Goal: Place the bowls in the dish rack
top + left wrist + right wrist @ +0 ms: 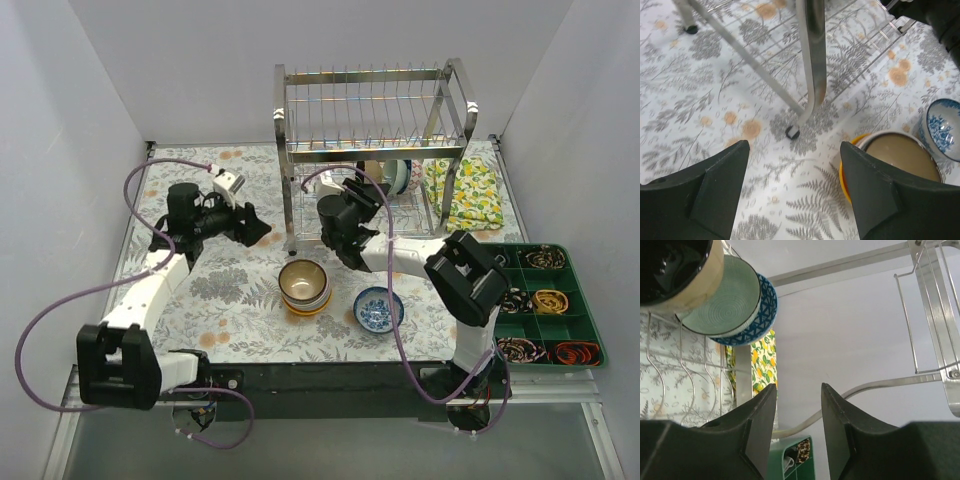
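Your left gripper (252, 226) hovers over the table (225, 300), just left of the dish rack (372, 150), fingers spread wide and empty; your right gripper (799, 390) reaches into the lower tier, fingers parted, holding nothing; three bowls (726, 301) stand on edge there; a stack of bowls (304, 285) and a blue-patterned bowl (378, 309) sit on the table, near each other, in front of the rack.

the steel two-tier dish rack (375, 150) stood upright, racked bowls (397, 176) on edge in its lower tier; a nested bowl stack (304, 287) and a blue-patterned bowl (379, 309) sat upright before it
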